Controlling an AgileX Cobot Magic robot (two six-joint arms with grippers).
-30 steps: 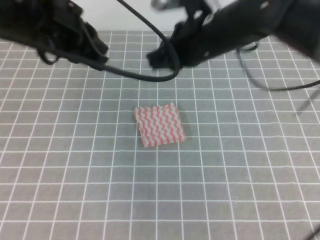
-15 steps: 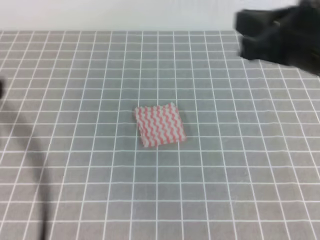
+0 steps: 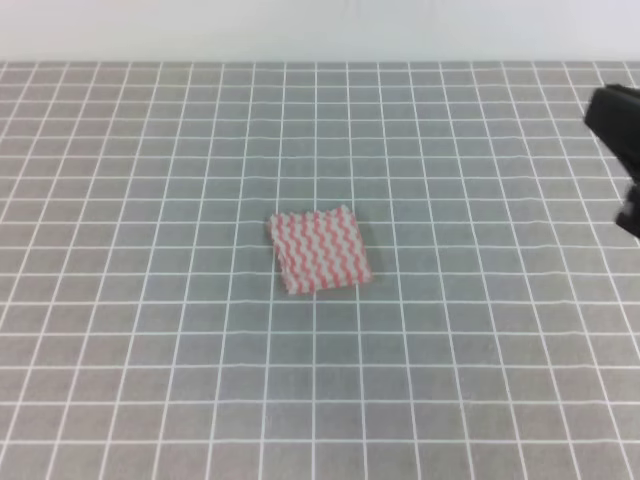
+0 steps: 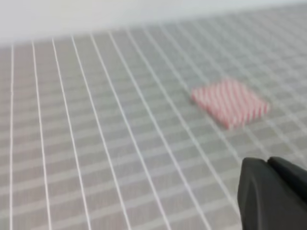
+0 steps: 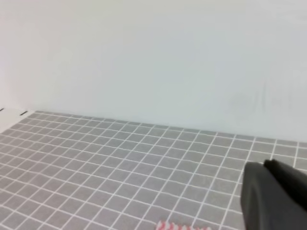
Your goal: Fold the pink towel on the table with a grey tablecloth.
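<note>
- The towel lies flat near the middle of the table, a compact square turned slightly off the grid lines. I judge it already folded, so little seems left to do.
- My main worry: if I send an arm back in low, a finger could catch the top layer and flip it open, since the cloth is thin and nothing pins it.
- A second risk: one edge looks slightly raised in the high view, so the fold may relax on its own. I cannot confirm this; the left wrist view is blurred.
- From the right gripper, which shows only as a dark shape at the frame's right edge, the towel sits at about 8 o'clock, well apart.
- In the left wrist view the left gripper is at the lower right corner, with the towel at about 11 o'clock from it, apart.
- I cannot tell whether either gripper is released or clenched; neither grasps the towel.
</note>
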